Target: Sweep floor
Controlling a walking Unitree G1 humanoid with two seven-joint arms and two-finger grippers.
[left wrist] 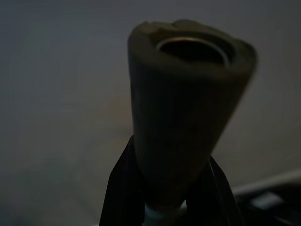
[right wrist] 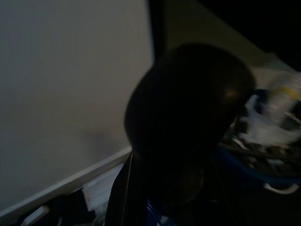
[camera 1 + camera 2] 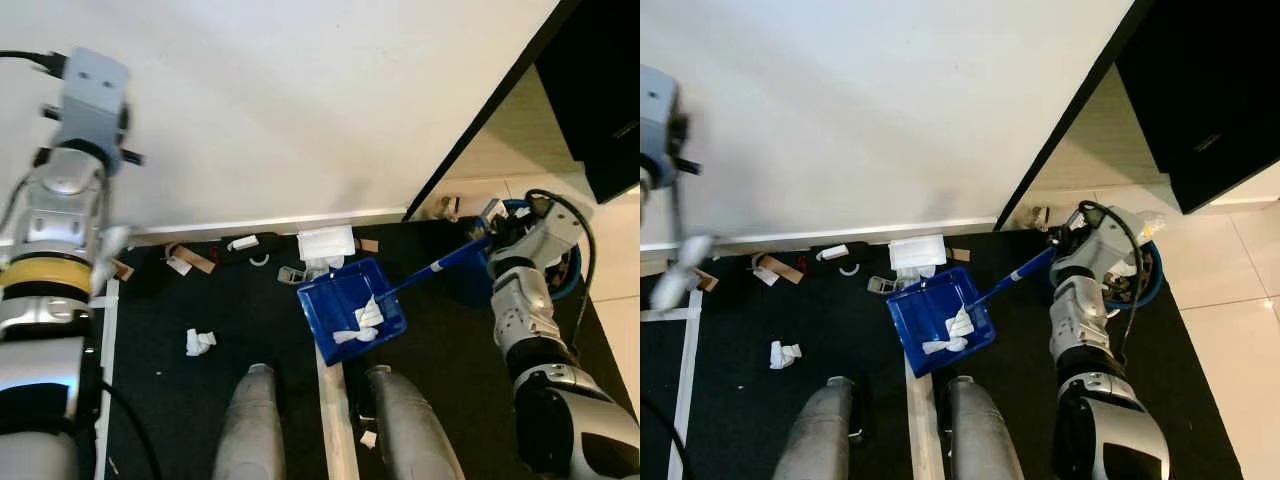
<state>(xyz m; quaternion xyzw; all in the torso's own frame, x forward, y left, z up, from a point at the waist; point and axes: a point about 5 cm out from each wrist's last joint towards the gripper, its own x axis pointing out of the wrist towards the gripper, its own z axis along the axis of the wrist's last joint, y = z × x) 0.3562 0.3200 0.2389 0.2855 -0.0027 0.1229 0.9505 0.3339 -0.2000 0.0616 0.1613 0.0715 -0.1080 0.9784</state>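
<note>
Left eye view: right gripper [image 3: 487, 232] on dustpan [image 3: 352, 309].

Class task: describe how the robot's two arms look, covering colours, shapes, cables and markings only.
Both arms are silver, made of rounded segments with black joints. The left arm has a yellow band and a grey boxy block near its top, with a black cable. The right arm has a black cable looping beside it. The fingers are black.

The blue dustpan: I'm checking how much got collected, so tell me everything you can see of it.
The blue dustpan looks like plastic, a square tray with raised walls and a long blue handle running to the right gripper, which holds its end. It sits tilted over the dark floor, just ahead of the robot's feet, with a few crumpled white paper scraps inside it.
</note>
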